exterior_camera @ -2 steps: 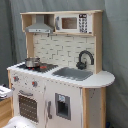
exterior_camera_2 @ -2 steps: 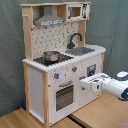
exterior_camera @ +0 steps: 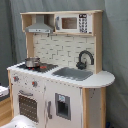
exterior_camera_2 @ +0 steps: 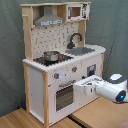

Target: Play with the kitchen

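Toy kitchen (exterior_camera_2: 62, 65) and single Panda arm, shown from two sides. The kitchen is standing upright against a grey-green curtain (exterior_camera: 115, 50), its long axis running vertically from the oven door (exterior_camera_2: 65, 96) up through the counter to the grey hood (exterior_camera_2: 48, 20) and the small microwave (exterior_camera: 72, 23) on the top shelf. On the counter a metal pot (exterior_camera_2: 50, 56) is sitting on the stove (exterior_camera: 36, 65); beside it lies the sink (exterior_camera: 73, 73), with the black faucet (exterior_camera: 85, 59) arching over its back edge.

In the second exterior view the gripper (exterior_camera_2: 86, 87) is reaching in from the second exterior view's right, level with the lower cabinet front and just below the knobs (exterior_camera_2: 56, 76). The kitchen thus lies ahead of the gripper, toward the second exterior view's left, and the oven door with its handle is the nearest part; whether the tip is touching the cabinet front or hanging just short of it cannot be told. Whether the fingers are apart or closed cannot be told either, and nothing can be seen held in them. In the first exterior view the gripper tip is just showing at the left edge, and a pale blurred shape at the bottom edge, probably part of the arm.

No brand, label or legible writing is showing; the marks on the microwave panel cannot be read.
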